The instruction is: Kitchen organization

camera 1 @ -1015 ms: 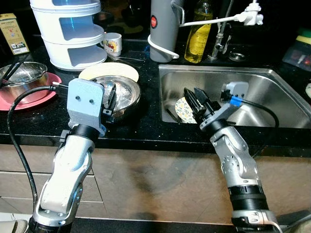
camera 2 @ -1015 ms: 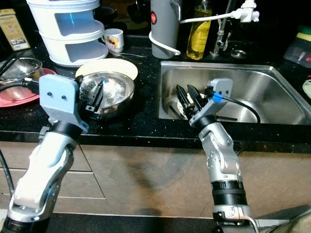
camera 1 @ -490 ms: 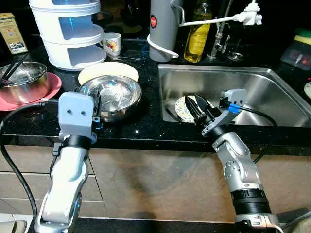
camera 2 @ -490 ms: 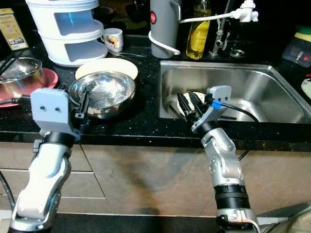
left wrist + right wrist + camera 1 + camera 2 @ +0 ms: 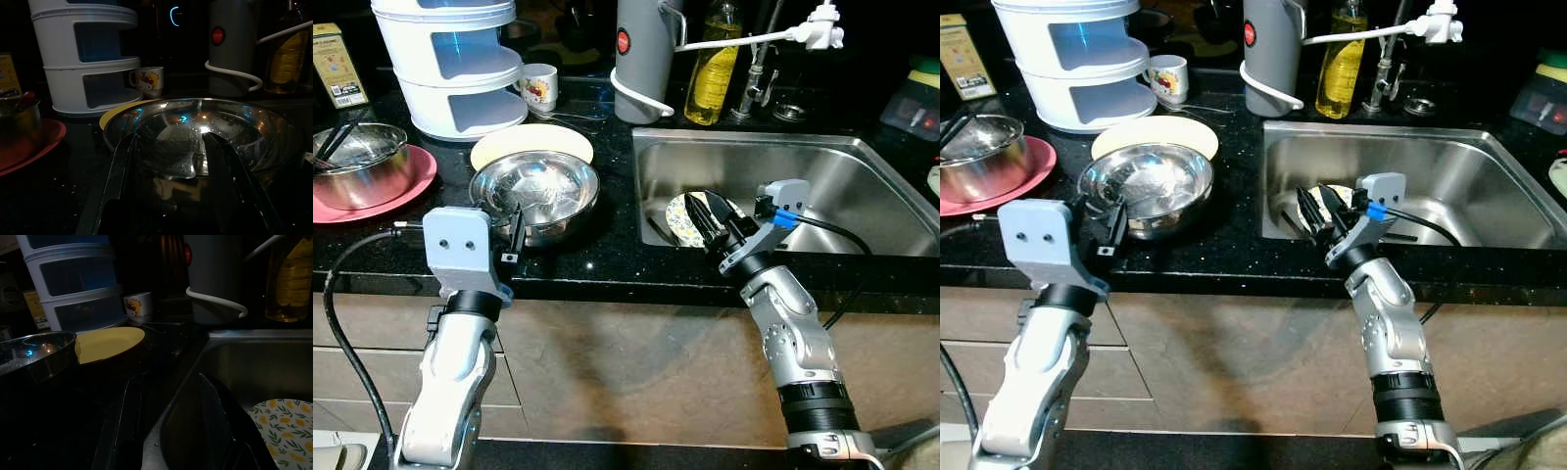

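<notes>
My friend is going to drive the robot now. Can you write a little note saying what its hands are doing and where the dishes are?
Left tool: open, empty, at the counter edge right in front of the steel bowl.
Right tool: open, empty, over the sink's front edge, near the patterned plate lying inside.
The steel bowl sits partly on the yellow plate. A smaller steel bowl rests on the pink plate.
Done: nothing held yet.
Left: pick up and tidy the dishes.

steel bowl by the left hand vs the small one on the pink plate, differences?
The steel bowl near the left hand is wider and shallower; the small bowl is deeper. The steel bowl rests on a yellow plate, the small bowl on a pink plate. The small bowl holds utensils; the steel bowl is empty. Both are shiny metal and upright.
</notes>
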You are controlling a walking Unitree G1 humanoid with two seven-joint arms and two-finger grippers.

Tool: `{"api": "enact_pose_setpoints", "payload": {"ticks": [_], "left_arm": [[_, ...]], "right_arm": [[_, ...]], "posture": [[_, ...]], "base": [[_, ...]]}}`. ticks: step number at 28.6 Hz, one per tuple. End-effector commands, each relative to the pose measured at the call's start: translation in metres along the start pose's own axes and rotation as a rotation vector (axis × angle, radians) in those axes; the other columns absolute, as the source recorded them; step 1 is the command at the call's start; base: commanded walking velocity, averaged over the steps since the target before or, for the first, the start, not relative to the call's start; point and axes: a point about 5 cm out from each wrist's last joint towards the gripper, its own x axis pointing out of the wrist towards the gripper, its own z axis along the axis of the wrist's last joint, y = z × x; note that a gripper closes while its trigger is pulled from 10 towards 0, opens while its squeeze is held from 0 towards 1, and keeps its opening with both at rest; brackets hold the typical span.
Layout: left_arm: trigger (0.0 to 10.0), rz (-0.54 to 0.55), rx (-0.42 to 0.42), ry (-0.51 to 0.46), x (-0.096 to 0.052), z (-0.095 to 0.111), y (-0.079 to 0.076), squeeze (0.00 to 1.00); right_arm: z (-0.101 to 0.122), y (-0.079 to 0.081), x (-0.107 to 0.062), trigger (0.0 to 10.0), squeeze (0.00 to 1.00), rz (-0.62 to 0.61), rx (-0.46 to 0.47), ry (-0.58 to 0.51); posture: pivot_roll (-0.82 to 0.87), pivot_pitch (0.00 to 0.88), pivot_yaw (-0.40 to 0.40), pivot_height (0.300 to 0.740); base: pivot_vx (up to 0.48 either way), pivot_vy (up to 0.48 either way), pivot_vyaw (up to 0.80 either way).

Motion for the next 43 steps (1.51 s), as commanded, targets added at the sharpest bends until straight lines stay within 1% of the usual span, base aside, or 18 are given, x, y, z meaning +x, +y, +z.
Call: {"api": "enact_pose_setpoints", "payload": {"ticks": [1, 6, 8, 17, 18, 19, 20, 22, 25, 29, 34, 35, 37, 38, 39, 40, 41, 43], "left_arm": [[10.0, 0.006, -0.021, 0.025, -0.003, -0.007, 0.003, 0.0], [10.0, 0.003, -0.04, 0.034, -0.001, -0.01, 0.004, 0.0], [10.0, -0.002, -0.067, 0.041, 0.001, -0.012, 0.004, 0.0], [10.0, -0.023, -0.085, 0.021, 0.006, -0.01, 0.005, 0.0], [4.8, -0.025, -0.087, 0.017, 0.007, -0.01, 0.004, 0.0], [4.8, -0.025, -0.087, 0.017, 0.007, -0.01, 0.004, 0.0], [0.0, -0.03, -0.093, 0.01, 0.008, -0.009, 0.004, 0.0], [0.0, -0.052, -0.098, -0.006, 0.01, -0.006, 0.001, 0.0], [0.0, -0.055, -0.098, -0.008, 0.011, -0.005, 0.001, 0.0], [0.0, -0.065, -0.103, -0.016, 0.012, -0.004, 0.0, 0.0], [0.0, -0.076, -0.104, -0.028, 0.014, -0.001, -0.002, 0.0], [0.0, -0.083, -0.104, -0.043, 0.016, 0.004, -0.002, 0.0], [0.0, -0.092, -0.109, -0.065, 0.019, 0.011, -0.003, 0.0], [0.0, -0.092, -0.109, -0.065, 0.019, 0.011, -0.003, 0.0], [0.0, -0.099, -0.11, -0.085, 0.022, 0.016, -0.003, 0.0], [0.0, -0.114, -0.105, -0.14, 0.029, 0.032, -0.003, 0.0], [0.0, -0.114, -0.105, -0.14, 0.029, 0.032, -0.003, 0.0], [0.0, -0.125, -0.099, -0.182, 0.033, 0.044, -0.002, 0.0]], "right_arm": [[-0.001, 0.001, -0.001, 10.0, 0.0, 0.003, -0.003, 0.0], [0.0, 0.001, -0.001, 10.0, 0.0, 0.003, 0.001, -0.002], [0.001, 0.002, 0.0, 10.0, 0.0, 0.002, 0.003, -0.007], [0.002, 0.003, 0.0, 10.0, 0.0, 0.002, 0.006, -0.013], [0.002, 0.003, 0.0, 10.0, 0.0, 0.003, 0.007, -0.013], [0.002, 0.003, 0.0, 10.0, 0.0, 0.003, 0.007, -0.013], [0.002, 0.004, 0.0, 10.0, 0.0, 0.004, 0.007, -0.013], [-0.002, 0.01, -0.001, 10.0, 0.0, 0.063, 0.003, -0.003], [-0.004, 0.012, -0.002, 10.0, 0.0, 0.082, 0.002, 0.001], [-0.002, 0.031, -0.008, 10.0, 0.0, 0.244, 0.062, -0.016], [0.001, 0.041, -0.011, 10.0, 0.0, 0.337, 0.104, -0.03], [0.003, 0.048, -0.013, 10.0, 0.0, 0.394, 0.147, -0.042], [0.005, 0.053, -0.015, 10.0, 0.0, 0.444, 0.181, -0.046], [0.005, 0.053, -0.015, 10.0, 0.0, 0.444, 0.181, -0.046], [0.005, 0.055, -0.017, 10.0, 0.0, 0.462, 0.19, -0.042], [0.004, 0.057, -0.016, 10.0, 0.0, 0.454, 0.197, -0.019], [0.004, 0.057, -0.016, 10.0, 0.0, 0.454, 0.197, -0.019], [0.003, 0.056, -0.014, 10.0, 0.0, 0.436, 0.205, -0.008]], "posture": [[0.12, 0.011, -0.055, 0.74], [0.12, 0.015, -0.055, 0.74], [0.11, 0.015, -0.054, 0.74], [0.11, 0.015, -0.053, 0.74], [0.11, 0.016, -0.054, 0.74], [0.11, 0.016, -0.054, 0.74], [0.11, 0.015, -0.054, 0.74], [0.11, 0.016, -0.055, 0.74], [0.11, 0.016, -0.055, 0.74], [0.11, 0.018, -0.055, 0.74], [0.11, 0.019, -0.054, 0.74], [0.11, 0.019, -0.054, 0.74], [0.11, 0.02, -0.054, 0.74], [0.11, 0.02, -0.054, 0.74], [0.12, 0.02, -0.052, 0.74], [0.11, 0.021, -0.052, 0.74], [0.11, 0.021, -0.052, 0.74], [0.11, 0.019, -0.05, 0.74]], "base": [[0.0, 0.0, 0.0], [0.0, 0.0, 0.0], [0.0, 0.0, 0.0], [0.0, 0.0, 0.0], [0.0, 0.0, 0.0], [0.0, 0.0, 0.0], [0.0, 0.0, 0.0], [0.0, 0.0, 0.0], [0.0, 0.0, 0.0], [0.0, 0.0, 0.0], [0.0, 0.0, 0.0], [0.0, 0.0, 0.0], [0.0, 0.0, 0.0], [0.0, 0.0, 0.0], [0.0, 0.0, 0.0], [0.0, 0.0, 0.0], [0.0, 0.0, 0.0], [0.0, 0.0, 0.0]]}}
